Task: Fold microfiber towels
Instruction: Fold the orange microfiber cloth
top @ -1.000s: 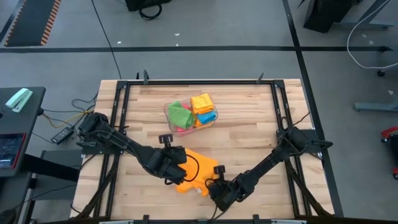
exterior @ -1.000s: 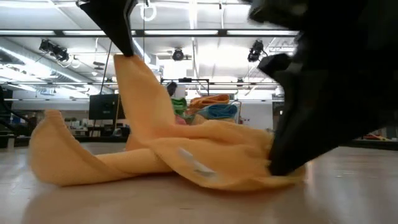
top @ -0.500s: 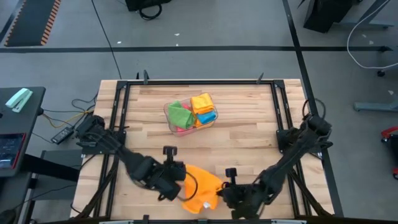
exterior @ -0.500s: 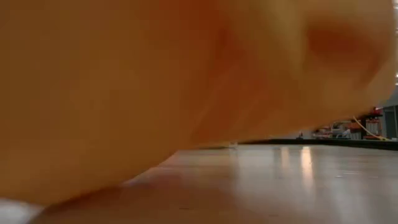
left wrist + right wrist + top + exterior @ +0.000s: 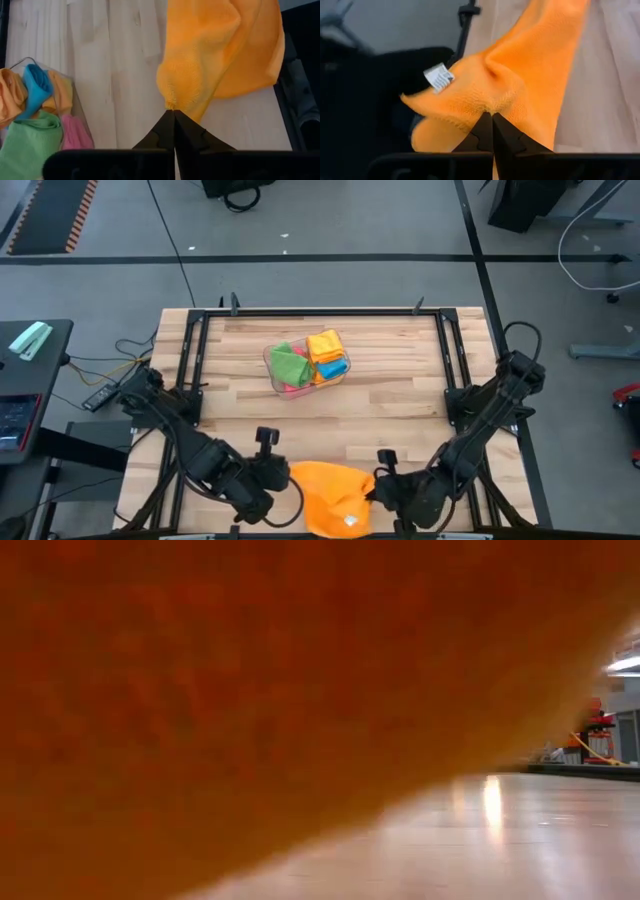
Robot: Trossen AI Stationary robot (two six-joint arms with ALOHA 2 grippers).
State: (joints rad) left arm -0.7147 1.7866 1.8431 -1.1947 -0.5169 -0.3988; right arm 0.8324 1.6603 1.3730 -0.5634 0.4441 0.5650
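An orange microfiber towel [image 5: 335,495] hangs bunched between my two grippers over the table's near edge. It fills most of the low view [image 5: 250,690]. My left gripper [image 5: 290,478] is shut on its left end and my right gripper [image 5: 372,490] on its right end, beside a small white label [image 5: 439,76]. More towels, green [image 5: 289,364], orange [image 5: 324,344], blue and pink, lie piled in a clear bin [image 5: 305,360] at the table's far middle. My left gripper pinches a bunched point on the towel's edge [image 5: 171,102] between its two shut fingers, slanting down from the table's left. The cloth spreads away from the tips, slack and in folds. My right gripper pinches a gathered fold of the towel [image 5: 490,107] near the label, slanting down from the table's right. The towel sags slack from the tips.
The wooden table [image 5: 400,410] is bare between the bin and the held towel. A black frame [image 5: 195,360] runs along the table's sides and far edge. The low camera is almost covered by the towel.
Both grippers have risen and gone toward the table's near edge, staying shut on the orange towel. The towel lay crumpled on the table; now it is lifted and hangs bunched between them, close in front of the low camera.
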